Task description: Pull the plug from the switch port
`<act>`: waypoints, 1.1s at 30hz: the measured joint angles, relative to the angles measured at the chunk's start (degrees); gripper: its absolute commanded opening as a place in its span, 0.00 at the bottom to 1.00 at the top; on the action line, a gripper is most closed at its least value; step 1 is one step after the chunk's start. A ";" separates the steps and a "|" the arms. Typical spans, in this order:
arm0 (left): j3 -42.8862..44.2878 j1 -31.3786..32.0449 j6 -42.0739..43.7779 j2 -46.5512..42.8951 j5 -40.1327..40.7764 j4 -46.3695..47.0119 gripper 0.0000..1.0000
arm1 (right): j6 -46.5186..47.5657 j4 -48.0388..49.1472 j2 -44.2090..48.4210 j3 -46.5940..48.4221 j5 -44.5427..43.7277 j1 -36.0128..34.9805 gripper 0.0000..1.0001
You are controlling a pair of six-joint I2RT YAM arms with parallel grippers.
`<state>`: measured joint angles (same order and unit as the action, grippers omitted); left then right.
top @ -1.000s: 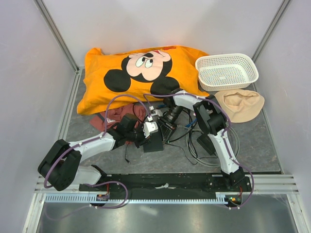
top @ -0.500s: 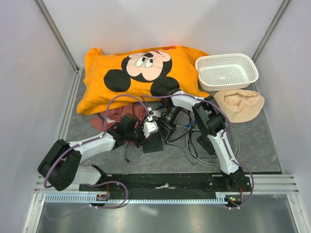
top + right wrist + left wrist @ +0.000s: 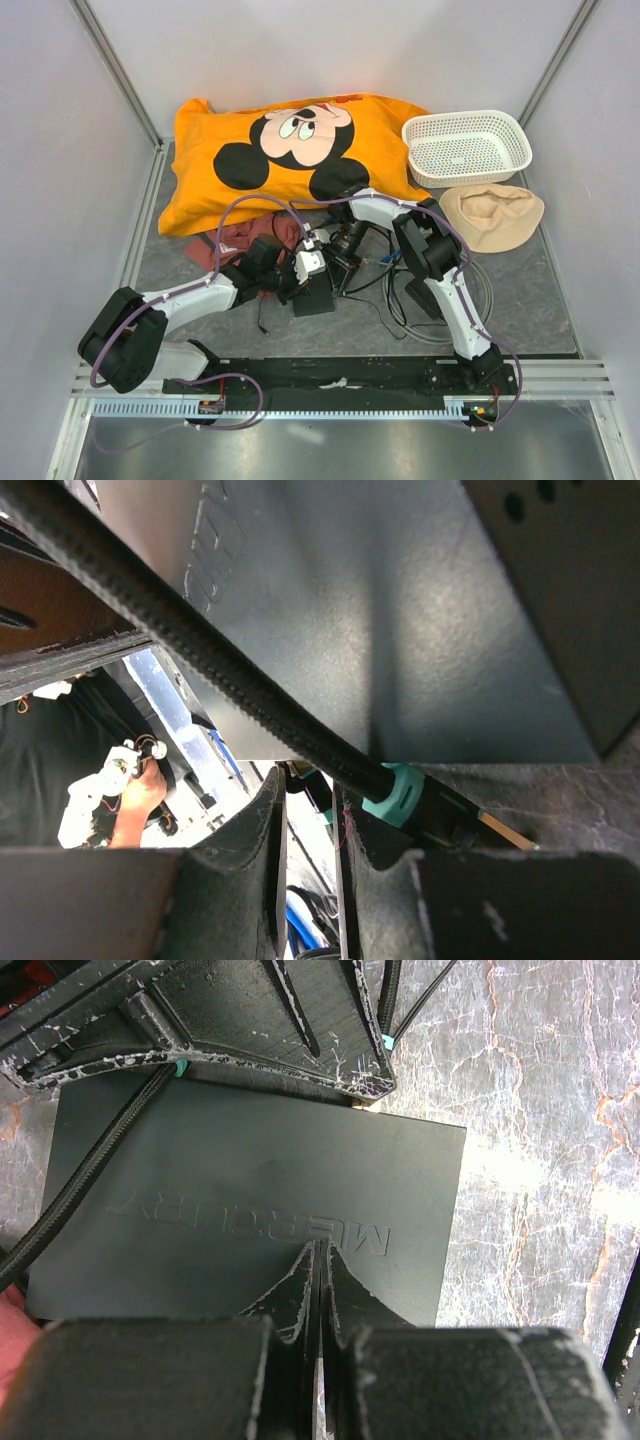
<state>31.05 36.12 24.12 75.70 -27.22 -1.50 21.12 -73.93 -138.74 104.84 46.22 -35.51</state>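
Left claw [image 3: 318, 1260]: shut, empty, tips on the switch [image 3: 250, 1160], bracing it. Right claw [image 3: 310, 815]: a narrow slit, gripping nothing. The plug [image 3: 402, 796] sits just beside its tips, hiding the port. Centre on the plug, close, and pull straight along the cable [image 3: 180, 630].

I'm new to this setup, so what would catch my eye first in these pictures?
The big orange Mickey Mouse cloth across the back of the table, with a white basket to its right. At the centre, the left arm and right arm meet over a dark grey switch box amid tangled black cables.
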 measured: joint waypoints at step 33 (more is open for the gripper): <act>0.00 0.00 0.00 0.02 0.13 -0.02 0.01 | 0.87 -2.29 2.62 -7.98 -3.87 2.16 0.00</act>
<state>31.05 36.12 24.12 75.72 -27.09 -1.52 22.00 -76.23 -136.11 96.86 42.35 -33.34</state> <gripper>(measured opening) 0.022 0.236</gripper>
